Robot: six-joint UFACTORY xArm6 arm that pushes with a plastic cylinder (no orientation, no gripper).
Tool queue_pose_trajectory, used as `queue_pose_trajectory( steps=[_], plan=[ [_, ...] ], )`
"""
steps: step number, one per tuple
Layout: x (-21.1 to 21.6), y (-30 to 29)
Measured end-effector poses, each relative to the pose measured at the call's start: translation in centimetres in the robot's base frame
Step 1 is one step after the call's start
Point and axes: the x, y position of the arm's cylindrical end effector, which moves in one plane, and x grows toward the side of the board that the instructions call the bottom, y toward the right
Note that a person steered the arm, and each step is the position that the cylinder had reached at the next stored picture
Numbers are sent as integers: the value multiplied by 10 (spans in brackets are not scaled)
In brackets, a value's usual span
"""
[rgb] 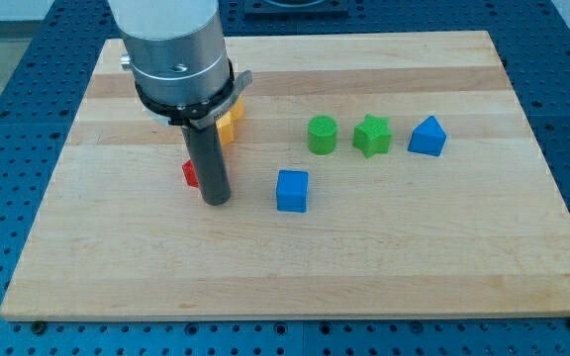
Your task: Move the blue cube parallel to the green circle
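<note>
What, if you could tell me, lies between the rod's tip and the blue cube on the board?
Nothing: in the camera view, only bare wood separates my tip from the blue cube to its right. The red block sits on the tip's other side.

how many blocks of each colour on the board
blue: 2, cube and triangular block
green: 2, circle and star
yellow: 2, partly hidden
red: 1, partly hidden
total: 7

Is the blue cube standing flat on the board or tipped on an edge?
Flat. The blue cube shows a level top face, apart from my tip.
</note>
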Motion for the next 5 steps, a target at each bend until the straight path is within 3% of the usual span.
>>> queue_pose_trajectory(
  steps=[5],
  plan=[
    [12, 1]
  ],
)
